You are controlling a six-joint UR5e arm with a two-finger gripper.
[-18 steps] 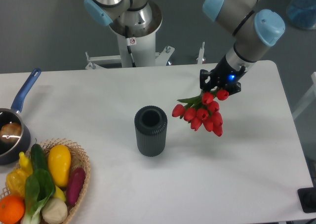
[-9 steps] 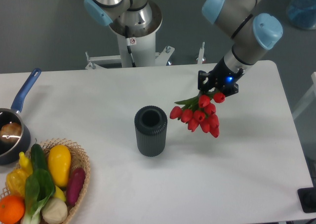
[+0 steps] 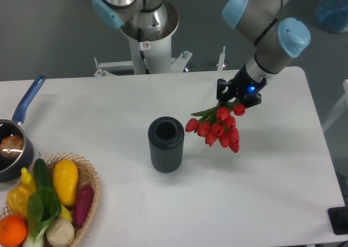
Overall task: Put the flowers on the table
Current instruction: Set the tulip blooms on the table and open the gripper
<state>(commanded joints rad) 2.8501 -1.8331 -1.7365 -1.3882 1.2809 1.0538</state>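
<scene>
A bunch of red tulips, the flowers [image 3: 216,128], hangs over the white table [image 3: 261,192] right of centre, blooms pointing toward the camera and a few green leaves showing at the top. My gripper [image 3: 237,96] is shut on the stems just above the blooms; the stems themselves are hidden behind the blooms and the black gripper body. The bunch is to the right of the dark vase and apart from it. I cannot tell whether the blooms touch the tabletop.
A dark ribbed cylindrical vase [image 3: 166,144] stands upright at the table's centre. A wicker basket [image 3: 89,174] of fruit and vegetables sits at the front left. A blue-handled pot [image 3: 13,143] is at the left edge. A second arm's base [image 3: 145,24] stands behind the table.
The gripper and the flowers have shifted slightly to the left in the image, toward the vase. Nothing else has moved.
</scene>
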